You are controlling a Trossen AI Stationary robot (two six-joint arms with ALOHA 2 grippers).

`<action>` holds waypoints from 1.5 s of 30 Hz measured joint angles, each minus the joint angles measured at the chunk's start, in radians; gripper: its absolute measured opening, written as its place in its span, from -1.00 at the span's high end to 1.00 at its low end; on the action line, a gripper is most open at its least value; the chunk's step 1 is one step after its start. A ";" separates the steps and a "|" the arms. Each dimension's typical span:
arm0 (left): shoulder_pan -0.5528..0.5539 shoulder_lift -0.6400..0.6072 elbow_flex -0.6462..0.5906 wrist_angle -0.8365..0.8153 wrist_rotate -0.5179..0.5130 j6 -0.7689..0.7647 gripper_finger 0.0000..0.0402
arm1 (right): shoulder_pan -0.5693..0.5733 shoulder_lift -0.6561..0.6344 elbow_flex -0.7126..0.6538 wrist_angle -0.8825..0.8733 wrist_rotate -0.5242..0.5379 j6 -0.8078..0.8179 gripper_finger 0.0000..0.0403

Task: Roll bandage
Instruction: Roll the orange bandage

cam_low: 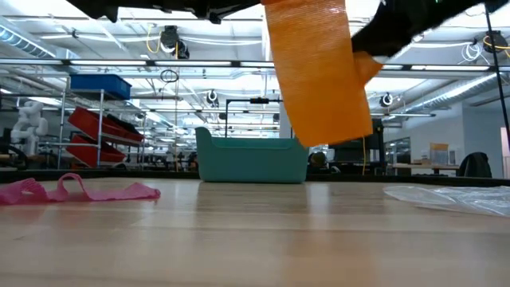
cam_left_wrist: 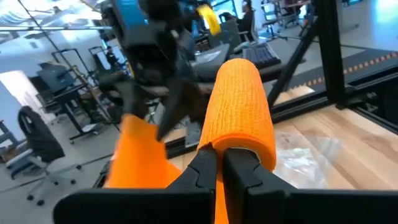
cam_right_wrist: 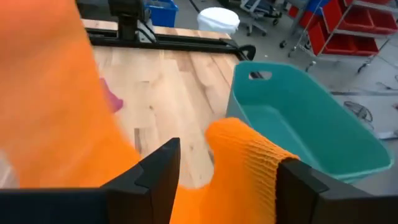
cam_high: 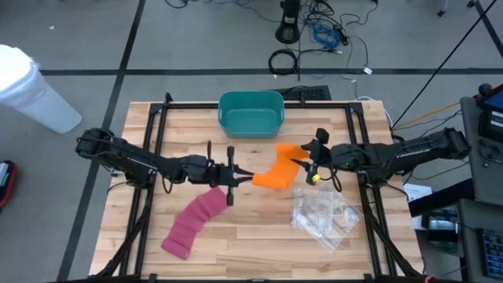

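Note:
An orange bandage (cam_high: 275,171) is held in the air between my two grippers over the middle of the table. It is partly rolled: the roll (cam_left_wrist: 239,106) is at my left gripper (cam_high: 248,178), and the flat tail (cam_left_wrist: 137,155) runs to my right gripper (cam_high: 300,162). In the low view the orange bandage (cam_low: 319,68) hangs clear of the tabletop. My left gripper is shut on it, and my right gripper is part open around it. A pink bandage (cam_high: 192,220) lies unrolled and rumpled on the table at the near left. My left gripper pinches the rolled end of the orange bandage (cam_left_wrist: 231,144) between its two fingers (cam_left_wrist: 202,171). It comes level from the table's left, and the roll stands out beyond the fingertips, clear of the table. My right gripper has the bunched tail end (cam_right_wrist: 249,165) between its two fingers (cam_right_wrist: 158,168), several layers thick. It comes level from the table's right, and the flat strip (cam_right_wrist: 50,112) runs on toward the other gripper, clear of the table.
A teal bin (cam_high: 250,112) stands at the far middle of the table. A crumpled clear plastic bag (cam_high: 322,212) lies at the near right. A black frame (cam_high: 157,126) runs along the table's edges. Bare wood shows along the near edge.

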 joint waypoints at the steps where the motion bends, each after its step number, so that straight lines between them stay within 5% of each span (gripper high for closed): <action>1: 0.003 -0.006 0.000 -0.007 0.000 0.000 0.98 | 0.000 -0.004 -0.031 0.034 0.000 0.011 0.05; 15: 0.126 -0.098 0.002 -0.036 0.048 -0.054 0.96 | 0.002 -0.005 -0.492 0.923 -0.210 0.259 0.06; 20: 0.147 -0.110 0.034 -0.044 0.120 -0.079 0.95 | 0.001 -0.004 -0.495 0.818 -0.211 0.345 0.06; 25: 0.150 -0.110 0.100 -0.212 0.110 -0.078 0.95 | 0.002 -0.004 -0.496 0.678 -0.202 0.243 0.08; 30: 0.161 -0.110 0.132 -0.288 0.102 -0.079 0.94 | 0.001 -0.004 -0.496 0.772 -0.163 0.183 0.13; 37: 0.186 -0.110 0.132 -0.249 0.098 -0.078 0.94 | 0.002 -0.004 -0.496 0.850 -0.310 -0.041 0.24; 45: 0.202 -0.106 0.132 -0.303 0.112 -0.078 0.95 | 0.000 -0.004 -0.496 0.859 -0.003 -0.075 0.40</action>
